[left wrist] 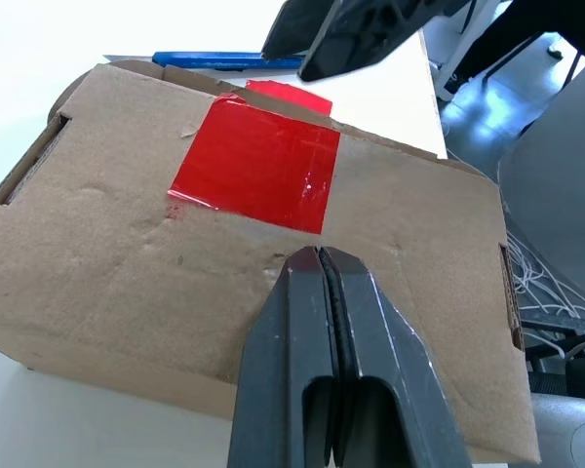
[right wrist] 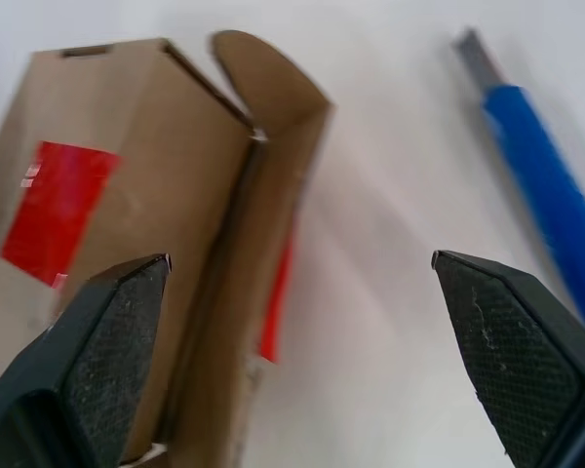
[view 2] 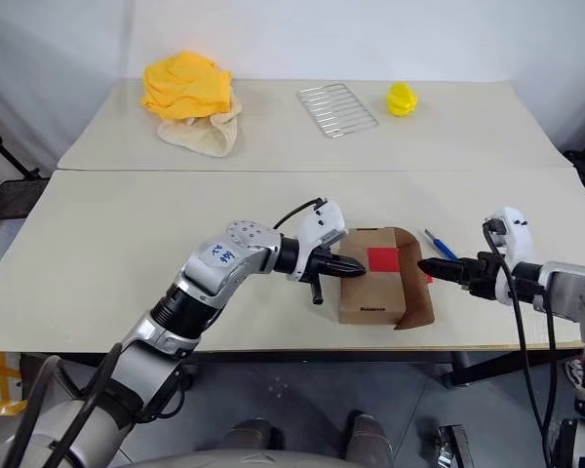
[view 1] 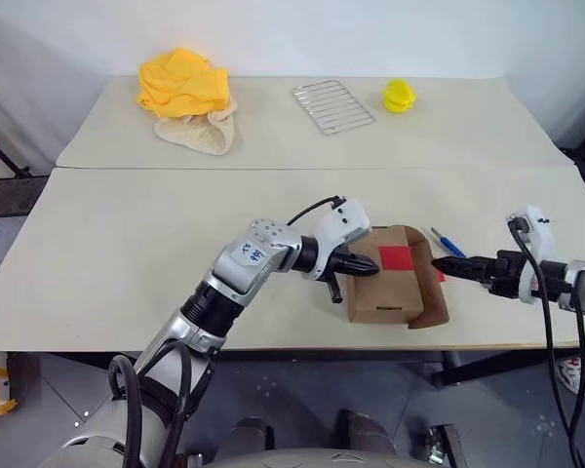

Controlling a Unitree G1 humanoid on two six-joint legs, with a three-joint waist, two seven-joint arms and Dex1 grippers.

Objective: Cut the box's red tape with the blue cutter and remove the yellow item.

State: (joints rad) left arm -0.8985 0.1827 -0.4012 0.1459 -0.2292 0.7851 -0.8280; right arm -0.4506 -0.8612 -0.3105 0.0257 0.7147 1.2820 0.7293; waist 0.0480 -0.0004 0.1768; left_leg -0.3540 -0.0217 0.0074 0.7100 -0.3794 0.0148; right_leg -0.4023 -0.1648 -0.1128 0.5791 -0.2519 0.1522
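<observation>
**Jaws at the cut box**

Left jaws [view 1: 367,265] pressed together on the box [view 1: 385,292], near the red tape [view 1: 395,257]; right jaws [right wrist: 302,331] spread, empty. Flap open, blue cutter [view 1: 447,242] on tabletop [view 1: 127,253]. Next, probably: close the right jaws on the flap.

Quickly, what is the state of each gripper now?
Left gripper: closed, holding nothing, tips resting on the box top.
Right gripper: open, empty, beside the box flap.

Slim blue pen-shaped cutter [view 1: 447,242] lies on the table beside the raised flap of the brown cardboard box [view 1: 383,289]; the box's inside can't be seen, and the right wrist view cuts the cutter's far end off
</observation>
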